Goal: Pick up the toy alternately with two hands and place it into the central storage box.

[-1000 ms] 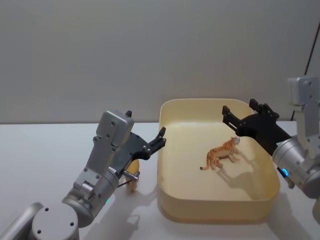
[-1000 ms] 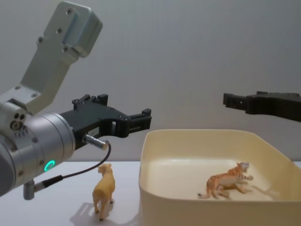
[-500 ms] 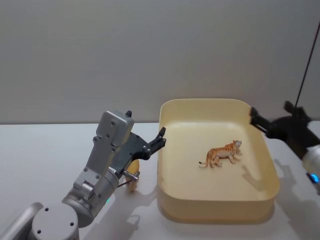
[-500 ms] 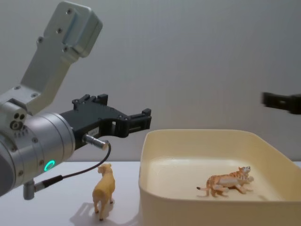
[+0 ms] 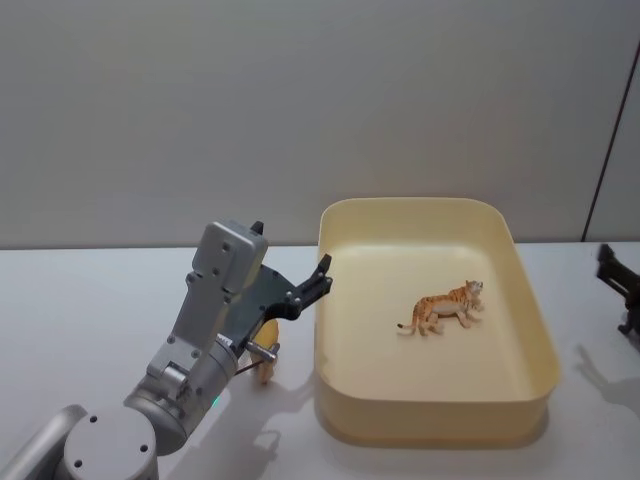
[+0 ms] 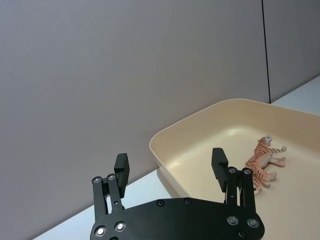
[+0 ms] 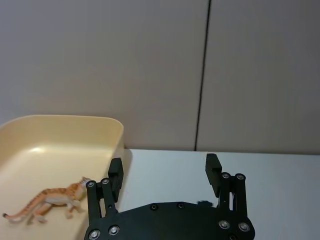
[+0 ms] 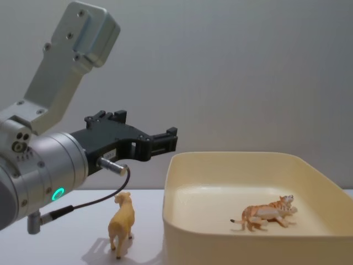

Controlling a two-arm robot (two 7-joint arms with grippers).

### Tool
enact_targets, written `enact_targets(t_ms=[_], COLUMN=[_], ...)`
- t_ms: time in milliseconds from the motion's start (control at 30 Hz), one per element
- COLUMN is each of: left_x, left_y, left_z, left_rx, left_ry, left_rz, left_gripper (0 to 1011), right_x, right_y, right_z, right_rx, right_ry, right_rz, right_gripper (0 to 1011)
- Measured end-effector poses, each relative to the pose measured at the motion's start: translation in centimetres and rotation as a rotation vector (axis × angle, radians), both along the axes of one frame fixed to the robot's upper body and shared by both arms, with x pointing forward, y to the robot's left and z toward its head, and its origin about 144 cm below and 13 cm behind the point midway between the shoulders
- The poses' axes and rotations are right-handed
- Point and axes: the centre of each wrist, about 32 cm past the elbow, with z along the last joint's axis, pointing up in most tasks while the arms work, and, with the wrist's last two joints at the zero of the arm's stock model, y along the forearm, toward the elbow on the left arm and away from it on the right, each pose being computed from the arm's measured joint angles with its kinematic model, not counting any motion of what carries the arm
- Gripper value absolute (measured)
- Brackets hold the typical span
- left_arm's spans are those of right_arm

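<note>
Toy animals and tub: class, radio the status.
Left gripper open above tan toy animal. Right gripper open, right of cream plastic tub. Orange striped tiger inside.

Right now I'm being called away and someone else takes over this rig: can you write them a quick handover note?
The left gripper is open and empty, hovering over the table just left of the storage box, above the tan toy animal.
The right gripper is open and empty, over the table to the right of the box.
Done: the tiger toy lies inside the box.
Left: the tan toy animal stands on the table beside the box's left wall; it likely goes in next, by the left gripper.
</note>
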Motion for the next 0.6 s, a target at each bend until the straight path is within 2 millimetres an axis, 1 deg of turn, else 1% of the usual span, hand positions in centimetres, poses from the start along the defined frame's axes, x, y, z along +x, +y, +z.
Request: enact_targets(t_ms=[233,333,600], left_x=[0.0,0.0,0.0], left_y=[0.0,0.0,0.0], left_z=[0.0,0.0,0.0], left_rx=[0.0,0.0,0.0], left_ry=[0.0,0.0,0.0], left_rz=[0.0,0.0,0.0], left_gripper=[1001,1001,1001], right_x=[-0.7,-0.8,-0.6], right_y=[-1.7,-2.4,-3.1], right_z=[-0.9,-1.7,-3.0], right_rx=[-0.034,-0.058,-0.098], right_ry=[0.043,0.077,0.133], right_rz=[-0.051,-0.071,-0.091], right_gripper=[1001,1001,1001])
